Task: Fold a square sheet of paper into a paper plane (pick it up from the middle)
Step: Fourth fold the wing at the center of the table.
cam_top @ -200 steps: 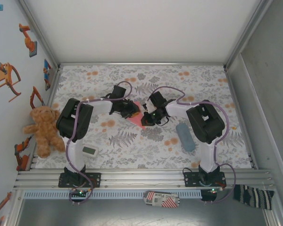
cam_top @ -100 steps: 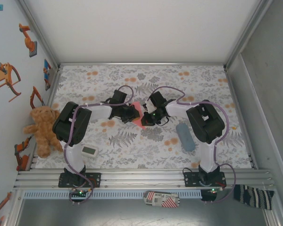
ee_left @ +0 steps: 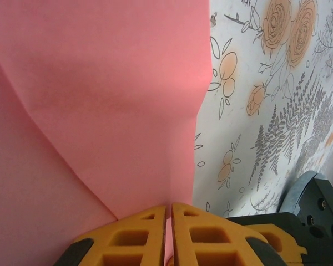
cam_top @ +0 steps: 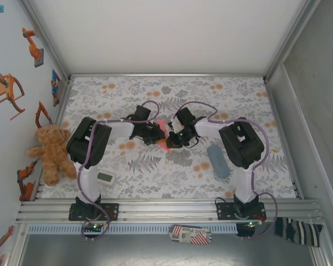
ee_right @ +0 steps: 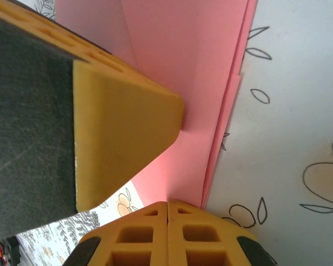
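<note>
Centrally on the floral-patterned counter [cam_top: 155,172], between both arms: thin salmon-pink creased sheet of paper [ee_left: 100,83], partly folded. Probably feather-light, floppy, easily crumpled or torn; best taken along a crease or doubled edge, gently. Left claw [ee_left: 169,208] pinched shut on one edge; right claw [ee_right: 167,204] clamped on the layered edge.

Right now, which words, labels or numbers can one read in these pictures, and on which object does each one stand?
"Good Place": upside down on the red-and-white striped packet near the picture's lower edge; small, so uncertain.
The white device on the floral tablecloth: its screen is too small to read.
The square sheet of paper: no text.
</note>
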`<state>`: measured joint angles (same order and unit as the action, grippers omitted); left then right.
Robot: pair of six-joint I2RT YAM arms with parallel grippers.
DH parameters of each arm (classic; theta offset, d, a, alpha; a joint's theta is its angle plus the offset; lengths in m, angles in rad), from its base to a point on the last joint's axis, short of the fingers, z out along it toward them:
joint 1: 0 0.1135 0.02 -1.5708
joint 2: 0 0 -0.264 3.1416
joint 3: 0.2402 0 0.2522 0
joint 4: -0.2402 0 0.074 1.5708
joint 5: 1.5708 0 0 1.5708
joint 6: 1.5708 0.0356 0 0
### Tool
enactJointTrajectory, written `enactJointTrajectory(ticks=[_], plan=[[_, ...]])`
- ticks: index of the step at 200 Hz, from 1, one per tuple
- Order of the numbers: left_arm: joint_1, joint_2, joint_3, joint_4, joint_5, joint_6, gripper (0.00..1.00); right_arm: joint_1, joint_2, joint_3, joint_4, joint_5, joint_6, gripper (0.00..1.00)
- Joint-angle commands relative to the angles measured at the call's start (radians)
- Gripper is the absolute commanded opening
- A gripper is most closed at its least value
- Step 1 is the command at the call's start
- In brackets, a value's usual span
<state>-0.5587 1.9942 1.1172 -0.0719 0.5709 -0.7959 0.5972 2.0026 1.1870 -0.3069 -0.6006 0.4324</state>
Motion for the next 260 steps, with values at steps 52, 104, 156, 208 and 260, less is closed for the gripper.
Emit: enactJointTrajectory(ticks=[52,104,156,208,260], plan=[[0.124,0.102,0.123,-0.118,-0.037,0.124,0.15,0.000,0.097,-0.064,-0.183,0.135,-0.053,0.00],[0.204,0.153,0.200,-0.153,-0.053,0.155,0.15,0.000,0.100,-0.055,-0.191,0.148,-0.055,0.00],[0.259,0.178,0.210,-0.132,-0.087,0.122,0.15,0.000,0.099,-0.058,-0.192,0.153,-0.052,0.00],[0.284,0.209,0.273,-0.193,-0.138,0.095,0.16,0.000,0.090,-0.062,-0.190,0.157,-0.049,0.00],[0.305,0.237,0.382,-0.274,-0.207,0.093,0.17,0.000,0.087,-0.062,-0.189,0.159,-0.049,0.00]])
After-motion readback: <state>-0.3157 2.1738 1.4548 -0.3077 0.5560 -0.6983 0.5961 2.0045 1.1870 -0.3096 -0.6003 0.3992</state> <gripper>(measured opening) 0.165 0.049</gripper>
